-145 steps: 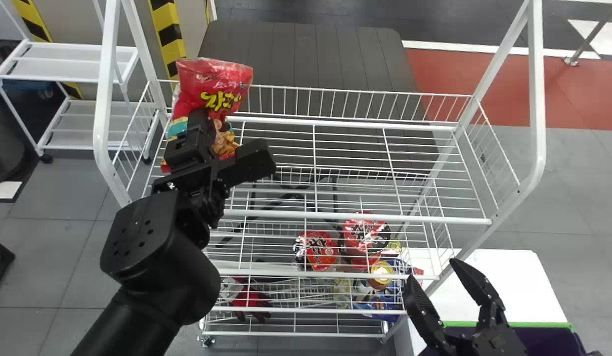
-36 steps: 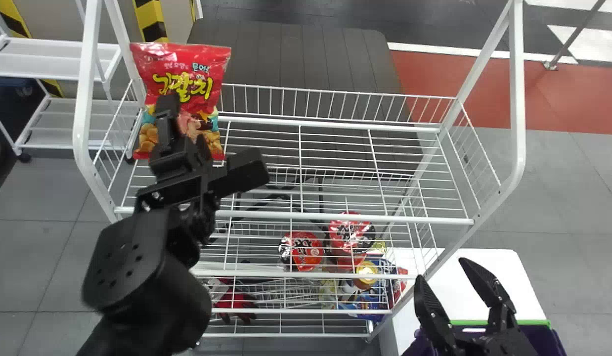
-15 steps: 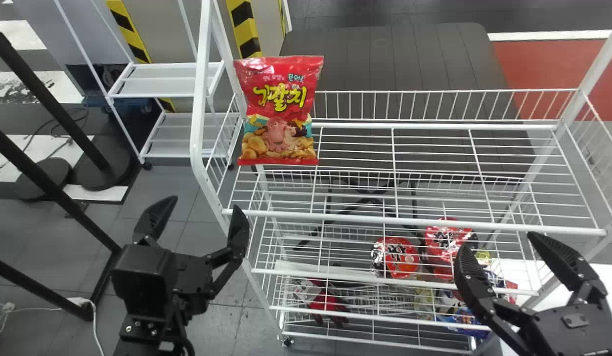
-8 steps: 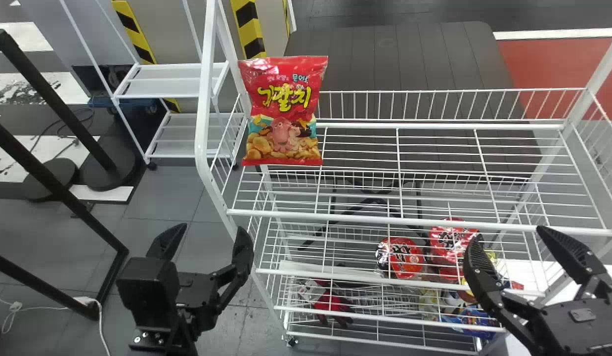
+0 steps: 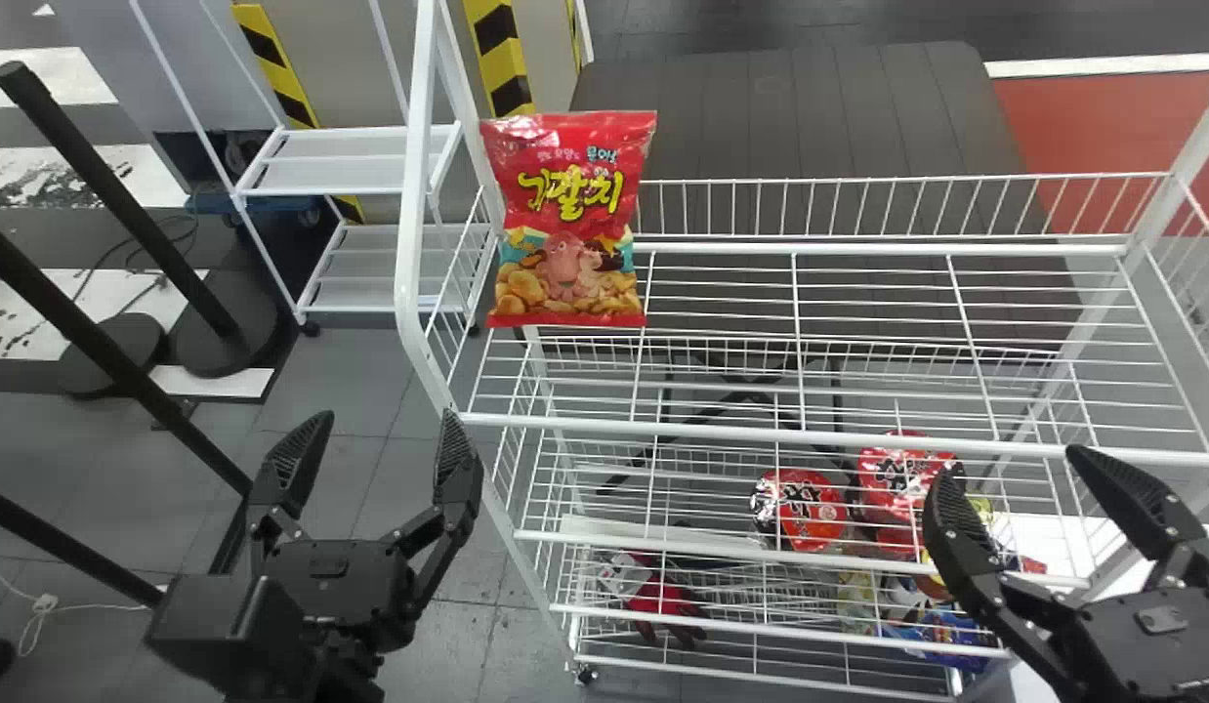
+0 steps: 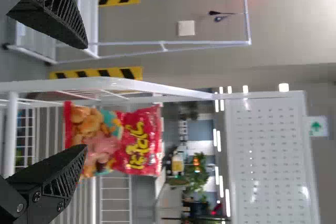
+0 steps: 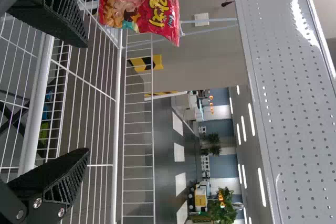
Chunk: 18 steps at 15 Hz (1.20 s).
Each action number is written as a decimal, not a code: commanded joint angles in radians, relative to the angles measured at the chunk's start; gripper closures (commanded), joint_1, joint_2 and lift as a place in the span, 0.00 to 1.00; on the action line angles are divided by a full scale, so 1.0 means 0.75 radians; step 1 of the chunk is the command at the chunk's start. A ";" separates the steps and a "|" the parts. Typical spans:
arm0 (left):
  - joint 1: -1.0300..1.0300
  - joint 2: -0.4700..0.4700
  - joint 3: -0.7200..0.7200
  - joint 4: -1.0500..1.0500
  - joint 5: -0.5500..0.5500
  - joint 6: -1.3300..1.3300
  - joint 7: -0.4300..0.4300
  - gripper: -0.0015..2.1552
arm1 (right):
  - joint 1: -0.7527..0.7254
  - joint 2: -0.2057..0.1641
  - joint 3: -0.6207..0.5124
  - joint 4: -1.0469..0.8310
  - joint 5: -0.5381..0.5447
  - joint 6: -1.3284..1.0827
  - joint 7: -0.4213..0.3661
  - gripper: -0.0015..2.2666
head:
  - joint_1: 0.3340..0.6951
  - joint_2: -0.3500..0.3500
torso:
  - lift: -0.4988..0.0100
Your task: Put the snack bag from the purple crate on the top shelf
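Fingers wide and empty, the left gripper has backed clear; right gripper spread, empty too. Beyond, the snack bag stands unaided by the left edge of the top shelf: placing looks done!

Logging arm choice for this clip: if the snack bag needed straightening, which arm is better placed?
Left, probably: the left claw is open and nearer the snack bag; the right claw, also open, is farther off.
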 commanded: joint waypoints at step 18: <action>0.002 0.006 -0.013 0.026 0.000 0.002 0.005 0.08 | -0.037 0.018 -0.007 0.029 -0.018 -0.003 0.000 0.05 | 1.00 0.71 | 0.98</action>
